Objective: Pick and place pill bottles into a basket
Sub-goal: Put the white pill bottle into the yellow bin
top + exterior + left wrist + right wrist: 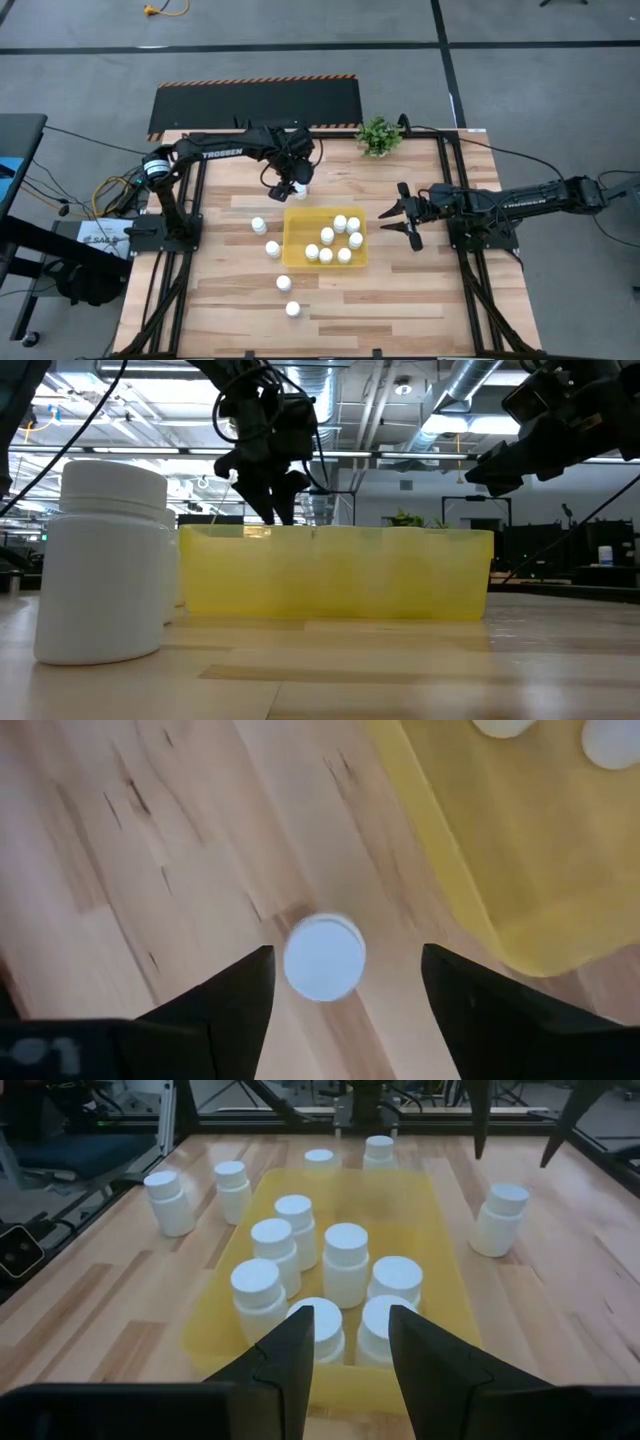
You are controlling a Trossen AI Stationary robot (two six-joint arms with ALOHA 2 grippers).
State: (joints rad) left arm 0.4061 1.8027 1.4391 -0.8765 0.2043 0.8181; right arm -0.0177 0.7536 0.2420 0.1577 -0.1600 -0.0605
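The basket is a yellow tray at mid-table with several white pill bottles standing in it. Another white bottle stands upright on the wood just beyond the tray's far left corner. My left gripper hovers open above this bottle, pointing steeply down. Its fingers end higher than the cap, one to each side, and touch nothing. Four more bottles stand on the table left of and nearer than the tray. My right gripper waits right of the tray, its fingers a little apart with nothing between them.
A small green potted plant stands at the table's far edge. A black mat with a striped edge lies beyond the table. One bottle stands close to the low camera, near the front edge. Bare wood lies right of the tray.
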